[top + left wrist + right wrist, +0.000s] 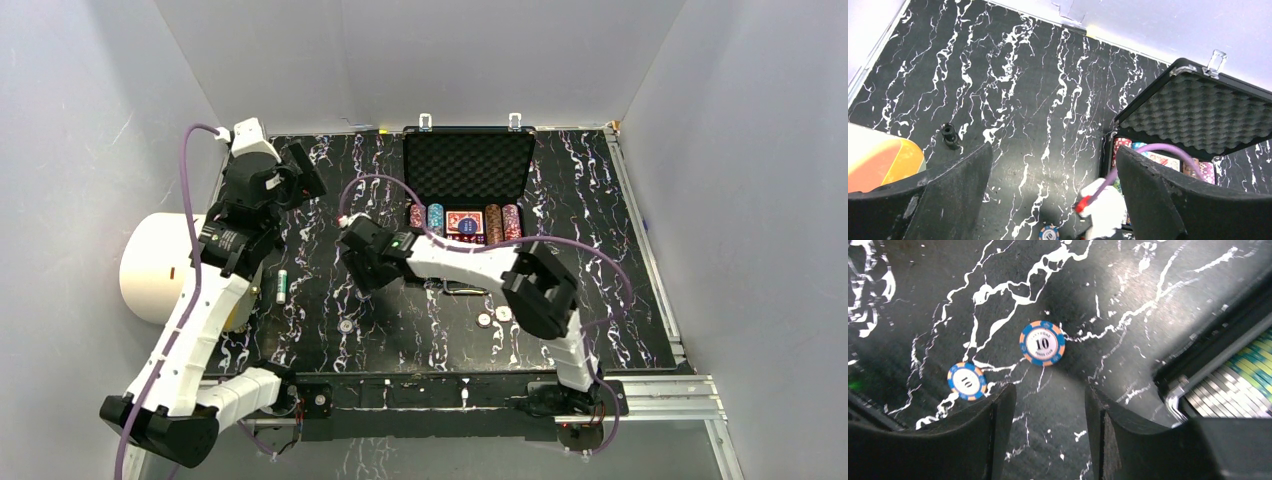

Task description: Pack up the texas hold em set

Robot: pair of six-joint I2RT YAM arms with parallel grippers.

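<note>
Beyond both sets of jaws in the overhead view, the black briefcase [468,165] stands open at the far edge of the tabletop [400,340]. Its foam lid is upright, and rows of poker chips [512,222] flank red card decks [466,226]. Two small round chips [493,317] lie well behind the right jaws.

From the left wrist, the left jaws are spread wide and grip nothing. The briefcase [1198,115] sits ahead and to their right, its base partly hidden. A loose chip [1050,233] between them is cut off by the frame.

From the right wrist, the right jaws stand apart, empty. A blue-and-orange chip [1042,343] marked 10 lies just ahead of the gap, and a second chip [967,381] lies left of it. The briefcase corner [1218,355] on the right is blurred.
</note>
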